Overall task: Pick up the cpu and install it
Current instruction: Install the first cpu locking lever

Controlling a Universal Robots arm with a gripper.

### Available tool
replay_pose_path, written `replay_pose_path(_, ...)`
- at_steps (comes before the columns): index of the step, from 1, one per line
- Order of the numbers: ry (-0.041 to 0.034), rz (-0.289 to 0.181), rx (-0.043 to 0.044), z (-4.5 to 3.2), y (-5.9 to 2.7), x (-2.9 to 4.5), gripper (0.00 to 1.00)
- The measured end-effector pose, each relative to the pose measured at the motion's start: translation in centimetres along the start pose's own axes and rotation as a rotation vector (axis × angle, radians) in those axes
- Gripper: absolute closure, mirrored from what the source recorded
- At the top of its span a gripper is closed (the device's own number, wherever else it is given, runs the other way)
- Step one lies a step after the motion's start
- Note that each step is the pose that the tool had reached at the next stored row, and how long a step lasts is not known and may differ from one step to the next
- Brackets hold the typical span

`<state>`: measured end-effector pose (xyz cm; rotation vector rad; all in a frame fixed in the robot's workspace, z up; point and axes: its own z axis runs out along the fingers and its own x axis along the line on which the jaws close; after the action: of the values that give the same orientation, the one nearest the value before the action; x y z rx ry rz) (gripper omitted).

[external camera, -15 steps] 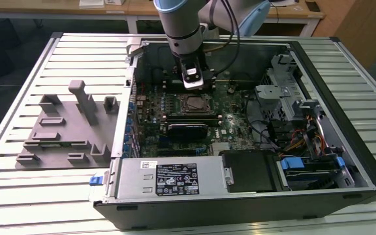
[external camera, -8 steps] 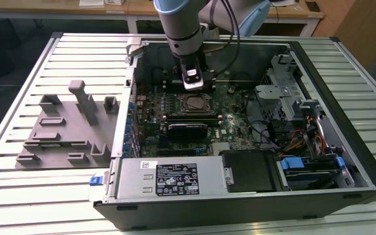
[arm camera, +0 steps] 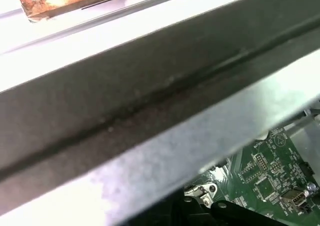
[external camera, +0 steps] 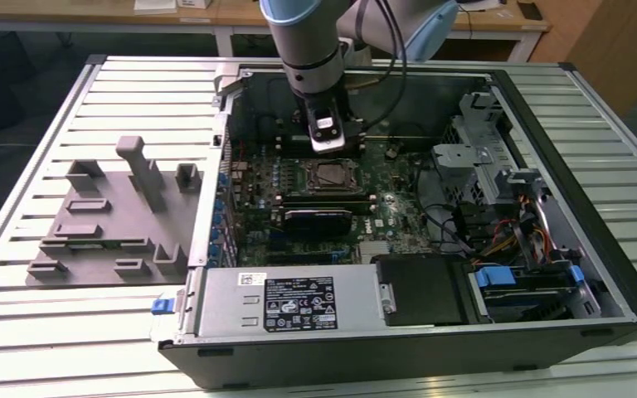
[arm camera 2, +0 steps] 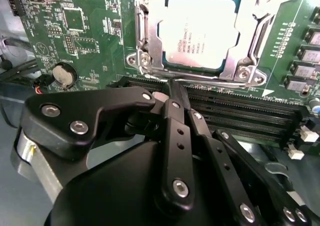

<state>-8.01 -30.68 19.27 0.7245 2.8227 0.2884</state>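
Slatted tabletop (external camera: 97, 99) carries the open case (external camera: 584, 274) — cpu (arm camera 2: 197, 31) sits in its socket, pincer (arm camera 2: 167, 93) closed, empty, just beside.

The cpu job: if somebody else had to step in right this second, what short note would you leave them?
Gripper: shut, holding nothing, its tip above the memory slots just beside the socket.
The cpu: lies flat in the socket on the motherboard, inside the open computer case, with the metal bracket around it.
Done: the chip is seated.
Left: I cannot tell whether the bracket is latched.
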Motion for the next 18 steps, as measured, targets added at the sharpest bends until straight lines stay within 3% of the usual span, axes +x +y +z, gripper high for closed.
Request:
replay_pose_path(13, 0.0000, 0.000, 0.0002, -2.23, 0.56, -0.36, 0.89)
replay_pose_path(18, -0.0001, 0.000, 0.0002, -2.30, 0.58, -0.37, 0.89)
